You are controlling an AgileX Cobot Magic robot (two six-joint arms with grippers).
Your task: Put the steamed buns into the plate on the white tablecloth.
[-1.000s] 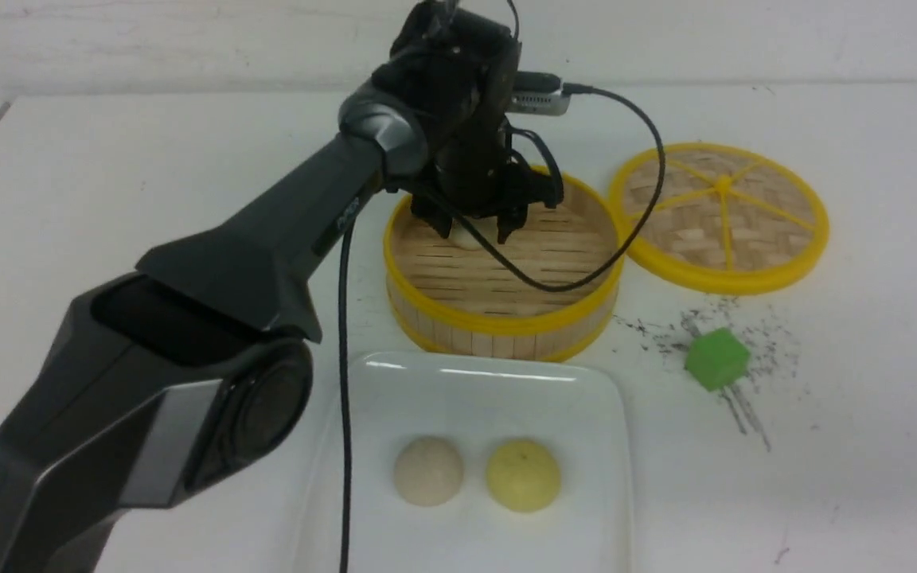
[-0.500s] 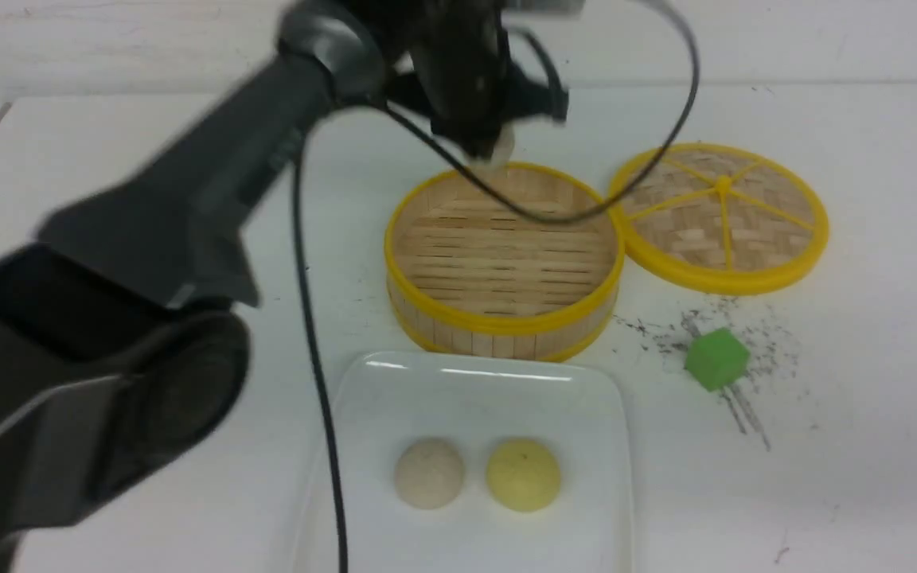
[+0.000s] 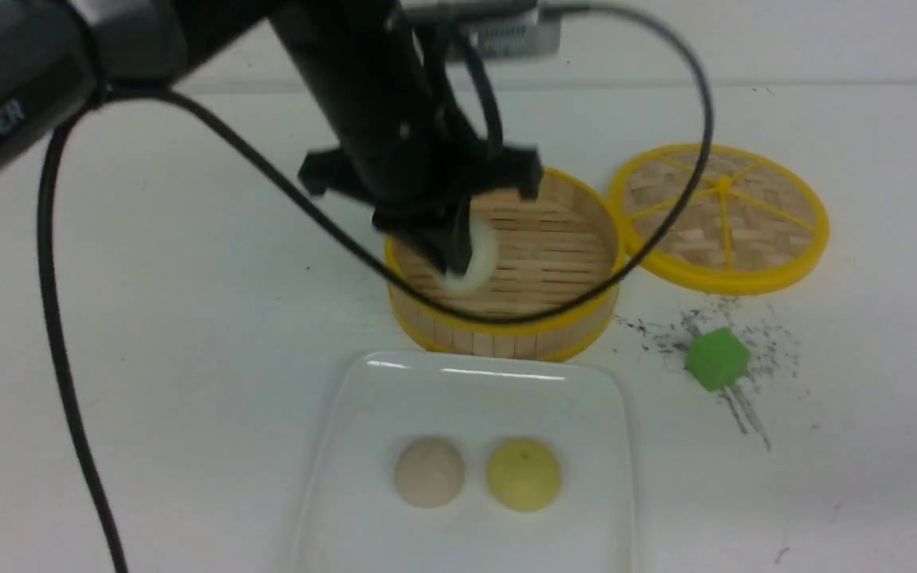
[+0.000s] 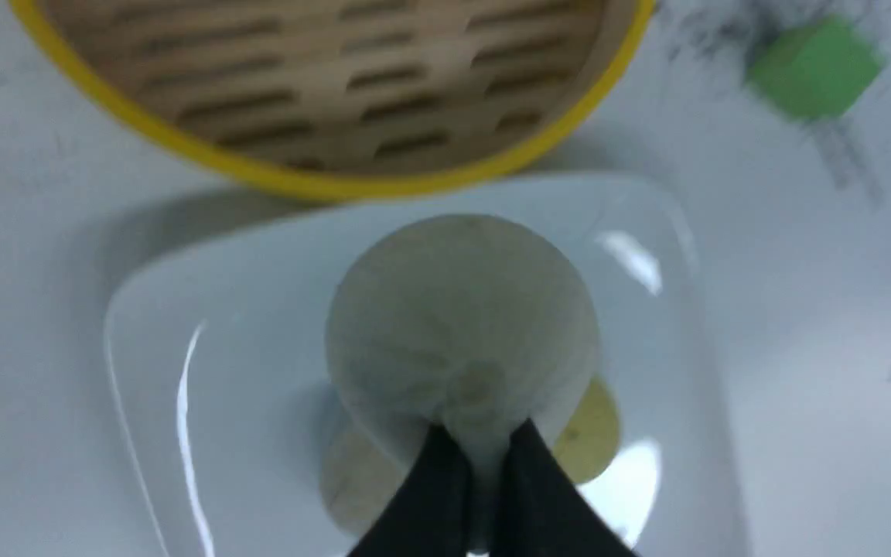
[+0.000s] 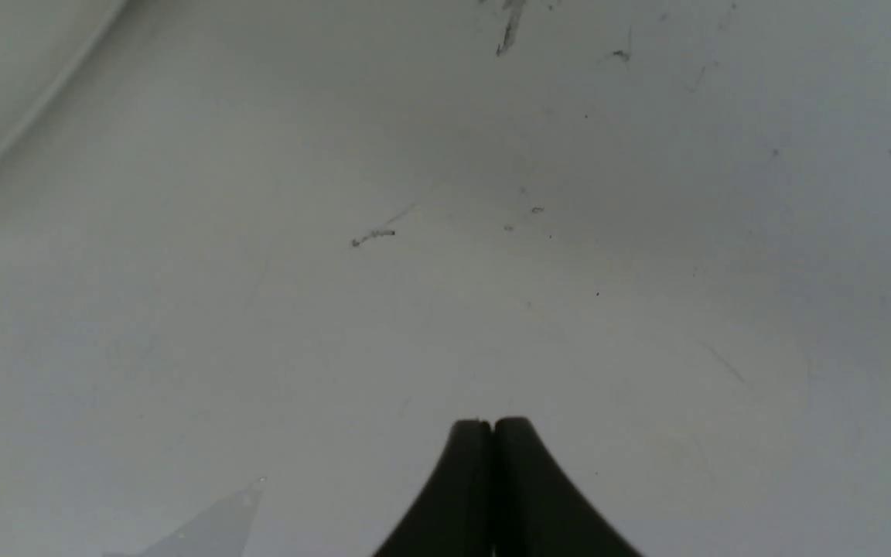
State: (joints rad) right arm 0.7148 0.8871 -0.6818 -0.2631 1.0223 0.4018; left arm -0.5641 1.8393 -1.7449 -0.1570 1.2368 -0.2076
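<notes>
While your left gripper (image 3: pixel 454 256) pinches the off-white steamed bun (image 4: pixel 461 317) by a thin fold, aloft near the bamboo steamer (image 3: pixel 506 325) and not yet on the plate (image 3: pixel 594 414), right gripper (image 5: pixel 494 425) pressed together, a jolt could shake that soft bun loose.

steamer (image 3: pixel 506 338): round, bamboo, yellow rim, open top, slatted floor | lid (image 3: pixel 745 231): round, woven, yellow rim and spokes, lying flat just right of steamer | cube (image 3: pixel 716 359): green, nearer than lid, right of steamer, apart from both
</notes>
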